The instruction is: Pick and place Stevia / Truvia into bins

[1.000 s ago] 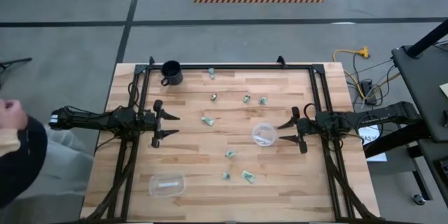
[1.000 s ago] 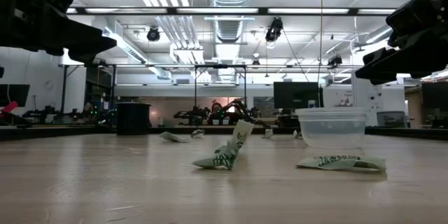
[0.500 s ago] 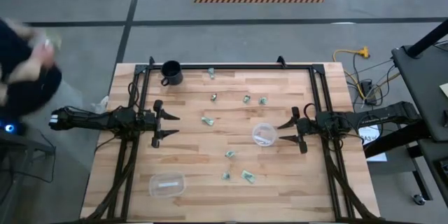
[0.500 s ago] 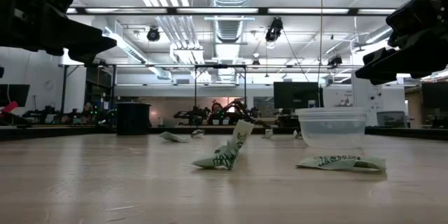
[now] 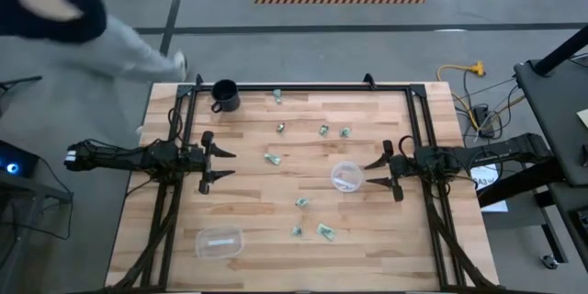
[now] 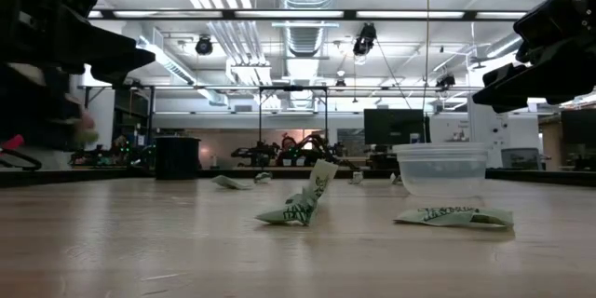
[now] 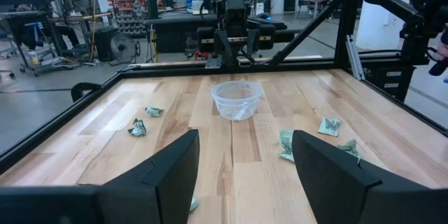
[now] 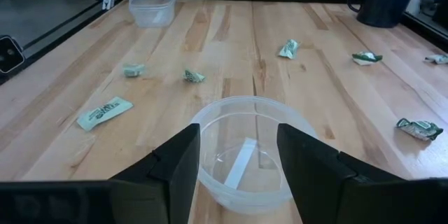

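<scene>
Packets [image 5: 273,158] scattered around round bin [image 5: 346,176], black mug [image 5: 224,96] well apart.

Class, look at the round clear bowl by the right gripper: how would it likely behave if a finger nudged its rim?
The round clear bowl looks thin-walled and holds only a flat white strip, so it is probably very light and would slide on the smooth wooden table. Its walls look low for its base, so a push at the rim would probably not tip it. The right gripper hangs open just over it.

A black mug [image 5: 224,96] with a handle stands near the far left corner of the wooden worktop [image 5: 248,202]. A person [image 5: 64,9] in dark top and grey trousers is on the floor beyond that corner. A yellow cable [image 5: 464,73] lies on the floor to the right.
</scene>
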Robot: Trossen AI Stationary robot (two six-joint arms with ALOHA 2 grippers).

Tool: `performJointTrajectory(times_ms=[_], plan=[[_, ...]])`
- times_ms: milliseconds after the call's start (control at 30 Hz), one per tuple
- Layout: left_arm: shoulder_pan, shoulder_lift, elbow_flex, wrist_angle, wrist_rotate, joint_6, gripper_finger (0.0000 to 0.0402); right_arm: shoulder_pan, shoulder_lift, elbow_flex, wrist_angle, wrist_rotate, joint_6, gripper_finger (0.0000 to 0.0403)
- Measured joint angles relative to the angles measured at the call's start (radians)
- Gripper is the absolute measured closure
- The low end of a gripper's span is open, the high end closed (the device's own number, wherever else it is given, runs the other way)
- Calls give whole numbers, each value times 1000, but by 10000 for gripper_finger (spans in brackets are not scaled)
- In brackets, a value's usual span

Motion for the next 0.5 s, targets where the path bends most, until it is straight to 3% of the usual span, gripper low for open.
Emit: performJointTrajectory(times_ms=[500], plan=[[0, 0, 0, 0, 0, 0, 189, 0, 0, 0, 18, 0, -46, 220]])
